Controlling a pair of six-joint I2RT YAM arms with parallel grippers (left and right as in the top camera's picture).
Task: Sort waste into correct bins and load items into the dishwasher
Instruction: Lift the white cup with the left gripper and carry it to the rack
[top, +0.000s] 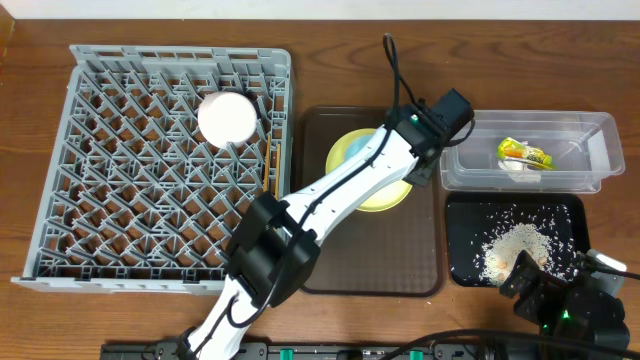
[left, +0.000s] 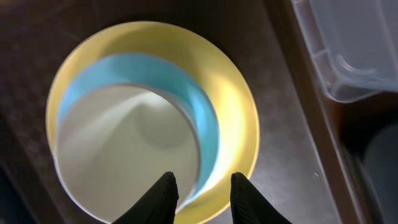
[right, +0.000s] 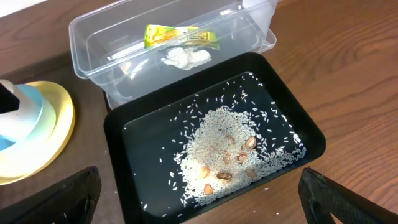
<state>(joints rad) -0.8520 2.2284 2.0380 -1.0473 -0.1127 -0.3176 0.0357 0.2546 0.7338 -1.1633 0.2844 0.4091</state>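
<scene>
The left gripper (left: 203, 186) hangs low over the brown serving tray (left: 273, 155), its two dark fingers spread apart and holding nothing. In the left wrist view the near rim of the small blue-white cup (left: 124, 149) lies just between them. The cup stands upright and empty on the round yellow plate (left: 233, 124), off-centre on it, and the plate rests on the tray. The cup looks light, stiff and smooth-walled, so it will likely slip under a loose pinch. The best hold seems to be across the wall at the rim, one finger inside and one outside, lifted straight up so the plate beneath does not drag along. To the right, the right gripper (right: 199, 186) hangs in the air with its fingers spread wide and empty. Below it is the black tray (right: 113, 152) carrying a heap of rice (right: 217, 149) with some brown bits. Behind that tray, touching it, the clear tub (right: 87, 43) holds the snack wrapper (right: 180, 36) and white scraps (right: 185, 57). Farthest left, the grey dish rack (top: 130, 200) carries the white bowl (top: 228, 118).
</scene>
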